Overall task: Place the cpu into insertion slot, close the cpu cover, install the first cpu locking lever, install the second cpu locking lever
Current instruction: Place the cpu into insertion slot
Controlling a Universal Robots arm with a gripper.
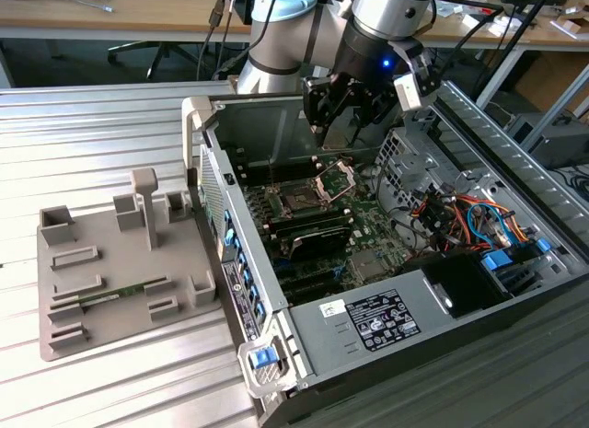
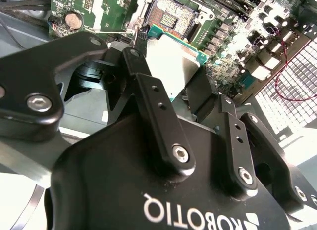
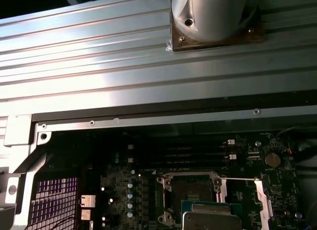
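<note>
**Claw holds cpu over open slot**

The claw (image 1: 345,115) hangs inside the open computer case (image 1: 276,129), which lies on the ribbed metal tabletop (image 1: 92,124) towards the exterior view's right. In the second wrist view its black fingers (image 2: 153,106) are clenched on the cpu (image 2: 171,62), gripping the chip by two opposite edges with its silvery top showing between them. The cpu is in the air, above the green motherboard (image 1: 368,235) and not touching it. In both wrist views the insertion slot (image 3: 190,188) sits bare just beyond the chip, dark inside its thin metal rim. The cpu cover (image 1: 337,177) stands raised beside the slot. A grey fixture block (image 1: 110,271) rests on the tabletop at the exterior view's left, right beside the case.
</note>
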